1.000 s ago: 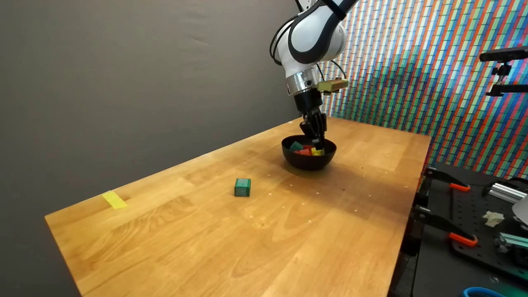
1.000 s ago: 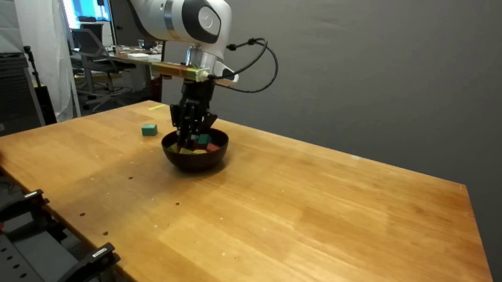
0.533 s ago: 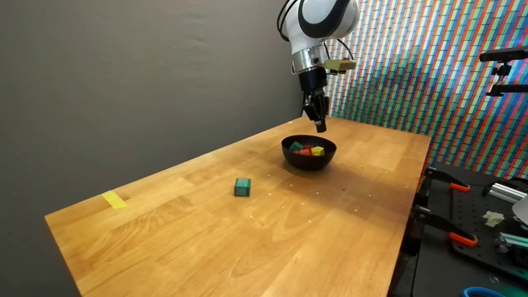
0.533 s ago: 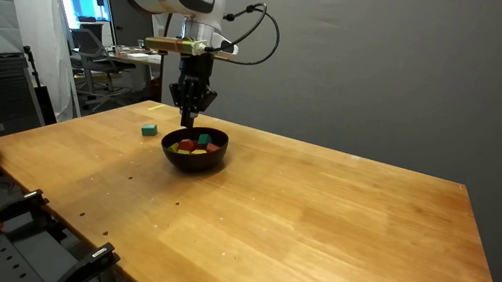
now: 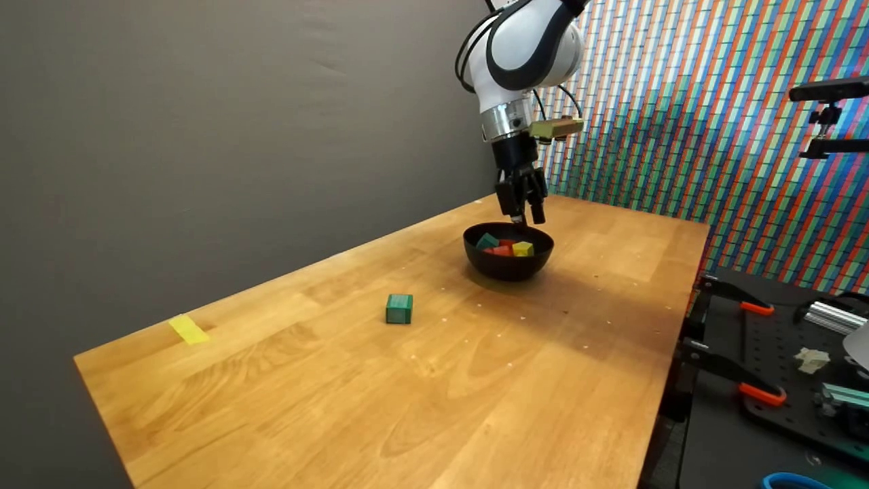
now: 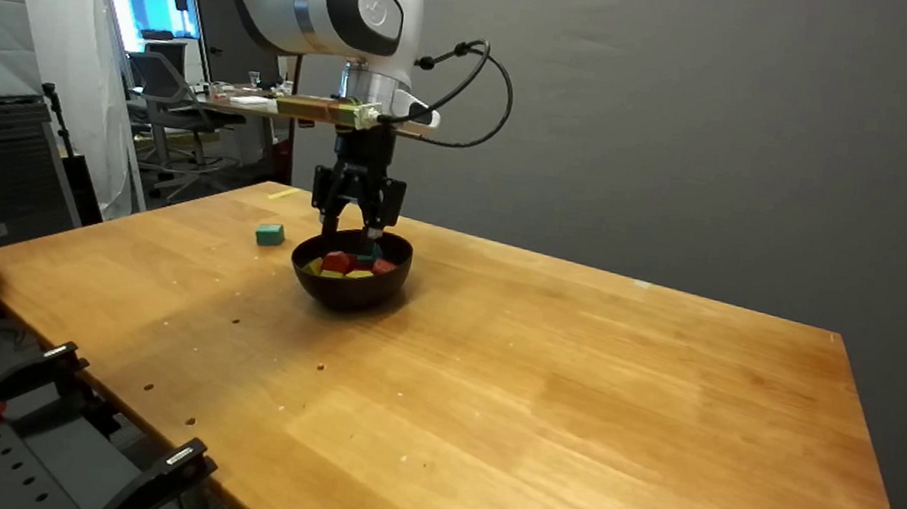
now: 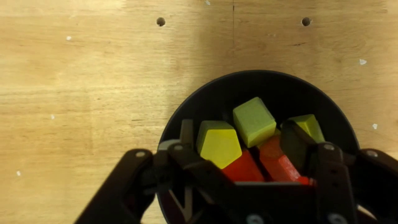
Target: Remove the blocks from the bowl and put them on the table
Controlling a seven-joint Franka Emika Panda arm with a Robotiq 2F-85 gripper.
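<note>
Pincer (image 6: 350, 234): sides apart, gripping nothing; I hold it pointing down over the bowl (image 5: 506, 270), tips approx. at rim ht., prob. to leave room for a pick. Whether tips dip past the rim, can't tell.
Bright yellow block (image 7: 221, 146): tilted, overlapping a red block (image 7: 244, 169) in the wrist view & prob. leaning on it; lines up b/w the pincer's sides there, so it's my likely next pick.
Pale yellow block (image 7: 255, 119): just beside it, also tilted; pinching one might drag both.
Third yellow block (image 7: 309, 124): part hidden by the pincer, near the bowl wall, so a poor target w/o shifting over.
Other red block (image 7: 273, 158): low in the pile, part hidden too; prob. wedged, best left for later.
Inner green block (image 5: 487, 242): tilted, prob. propped by the bowl's curve & its neighbours.
Bowl: upright on the desk (image 5: 380, 394); its sloping sides crowd the lot inward, I reckon, which is why they lie askew. Might skid if I bump the rim.
Loose green block (image 5: 399, 309): sitting flat on the desk in both exterior views, well apart from the bowl; prob. parked there so it's out of the pincer's way. One out, several to go, so early in the job.
Tape strip (image 5: 189, 329): yellow, flat by the desk edge, farther out; poss. a marker, n/a to the job.
Gray backdrop (image 6: 688, 145): behind the desk; prob. there to keep my view plain.
</note>
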